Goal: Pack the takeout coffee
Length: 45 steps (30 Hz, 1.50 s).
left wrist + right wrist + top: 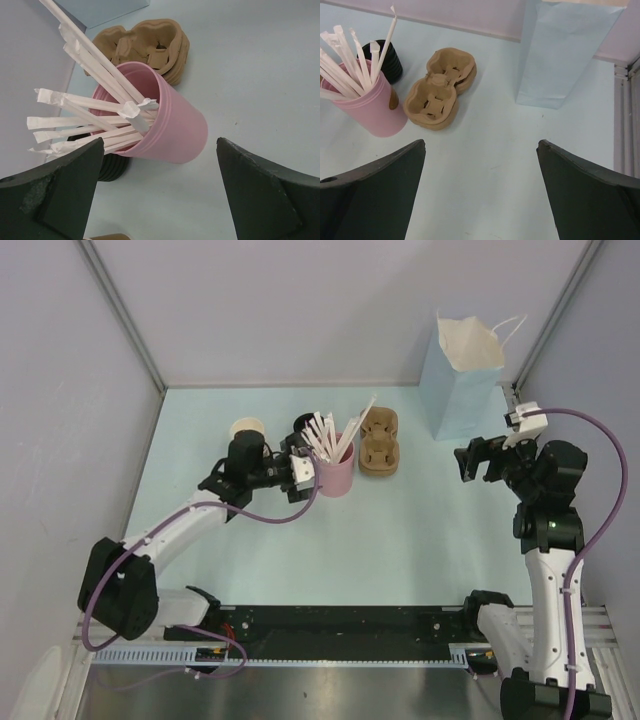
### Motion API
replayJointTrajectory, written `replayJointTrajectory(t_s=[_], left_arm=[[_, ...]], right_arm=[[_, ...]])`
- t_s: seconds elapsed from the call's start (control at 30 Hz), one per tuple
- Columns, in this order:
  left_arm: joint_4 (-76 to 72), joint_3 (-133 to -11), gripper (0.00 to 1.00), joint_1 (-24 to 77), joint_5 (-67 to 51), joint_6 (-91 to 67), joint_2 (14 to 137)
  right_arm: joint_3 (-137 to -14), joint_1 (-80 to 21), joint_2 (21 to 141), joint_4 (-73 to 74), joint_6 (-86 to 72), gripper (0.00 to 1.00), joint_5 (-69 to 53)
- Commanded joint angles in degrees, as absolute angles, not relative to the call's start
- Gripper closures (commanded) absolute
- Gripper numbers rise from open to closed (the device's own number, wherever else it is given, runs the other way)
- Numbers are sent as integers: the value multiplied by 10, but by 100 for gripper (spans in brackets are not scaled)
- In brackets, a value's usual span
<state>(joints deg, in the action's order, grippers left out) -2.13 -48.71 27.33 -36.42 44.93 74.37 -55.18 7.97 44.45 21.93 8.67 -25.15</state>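
Top view, cup: the tan kraft-paper cup with a cream-white inside (247, 428) stands at the back left of the pale blue table (420, 540). It is partly hidden behind the left wrist and has no lid (one cup or a nested stack, I cannot tell).
Top view, left gripper (303, 468): jaws spread wide and empty, just beside the pink plastic cup of white wrapped stirrers (336, 476).
Top view, right gripper (478, 460): jaws wide, holding nothing, near the open light blue paper bag (455, 390).
Left wrist view, left gripper (160, 145): the pink cup (170, 125) lies ahead between the parted jaws, untouched. A black ribbed stack, likely lids (112, 170), sits behind it, with the brown moulded-pulp cup carriers (150, 45) beyond.
Right wrist view, right gripper (480, 145): jaws wide over bare table, with the carriers (440, 90) and bag (560, 55) ahead.
Step in hand: the very start, by my reading; nothing is lidded, seated or bagged.
Next move: the left arm must stay at the pink cup and close on the white stirrers.
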Motion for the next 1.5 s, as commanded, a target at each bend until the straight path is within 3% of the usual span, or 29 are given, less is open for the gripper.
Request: replayJointTrajectory(t_s=[0.0,0.3,0.57,0.9,1.03,1.47], left_arm=[[-43,-504,1,285,-398,470,767],[29,-588,5,287,-388,530,849],[150,-685,24,287,-396,583,910],[273,-741,35,287,-390,657,935],[298,-766,45,287,-369,665,953],[334,-813,55,287,-323,675,972]], right_arm=[[-551,62,460,199,97,0,-253],[-549,60,456,198,101,0,-246],[-548,60,461,198,106,0,-243],[-547,60,460,199,111,0,-243],[-548,62,458,199,111,0,-245],[-548,63,456,200,111,0,-248]])
